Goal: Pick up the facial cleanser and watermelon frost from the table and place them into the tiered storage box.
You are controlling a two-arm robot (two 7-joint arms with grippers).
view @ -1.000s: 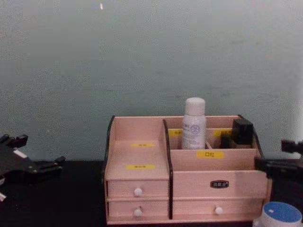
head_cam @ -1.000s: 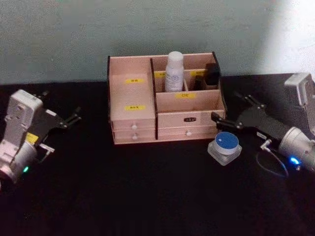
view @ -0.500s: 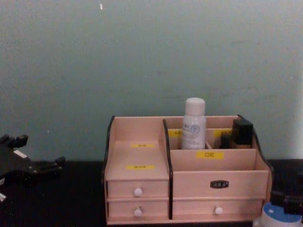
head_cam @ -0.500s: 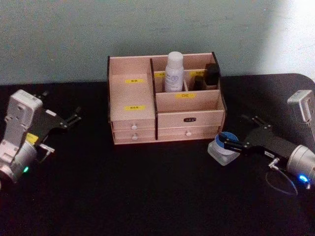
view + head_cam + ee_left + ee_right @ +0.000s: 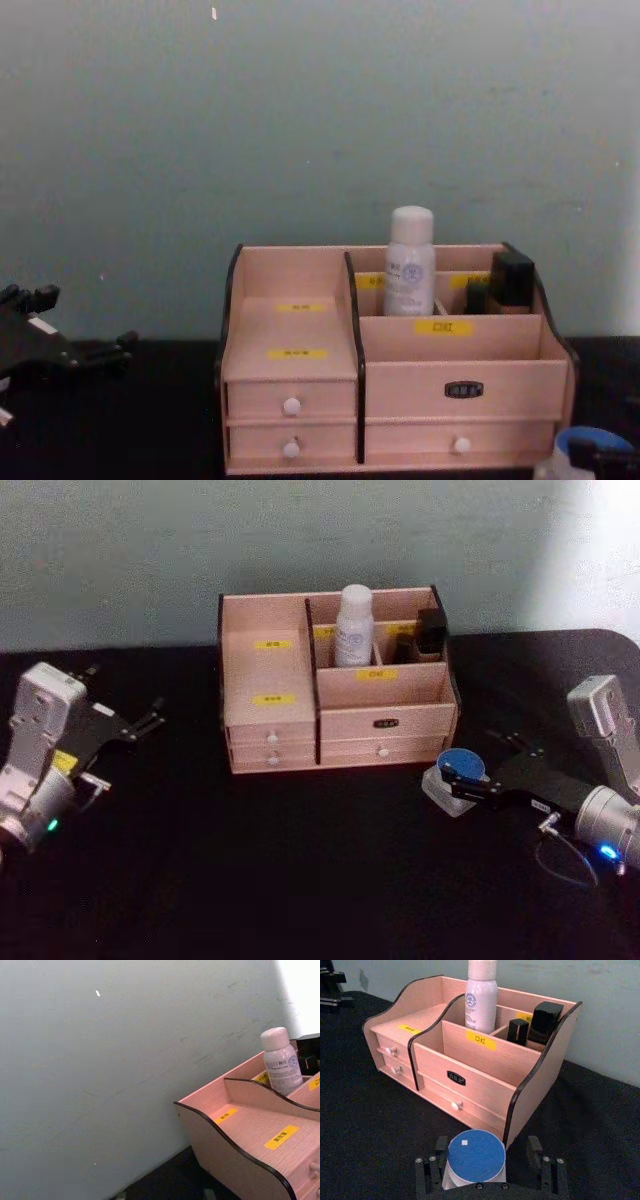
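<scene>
The watermelon frost (image 5: pixel 459 765), a squat clear jar with a blue lid (image 5: pixel 476 1155), stands on the black table by the front right corner of the tiered storage box (image 5: pixel 270 695). My right gripper (image 5: pixel 475 771) is low at the jar and open. Its fingers (image 5: pixel 429 1172) stand on either side of the jar, and a gap shows on one side. The facial cleanser (image 5: pixel 353 626), a white bottle (image 5: pixel 481 1000), stands upright in a rear compartment of the box. My left gripper (image 5: pixel 130 723) rests open at the far left, away from the box.
Small dark bottles (image 5: pixel 430 630) stand in the rear right compartment beside the cleanser. The box has two rows of white-knobbed drawers (image 5: pixel 454 1105) at its front. A pale wall (image 5: pixel 320 120) rises close behind the box. Black tabletop (image 5: pixel 300 860) stretches in front.
My right gripper came down from behind and above the jar and moved in, so its fingers now straddle the jar. The left arm and the jar have not moved.
</scene>
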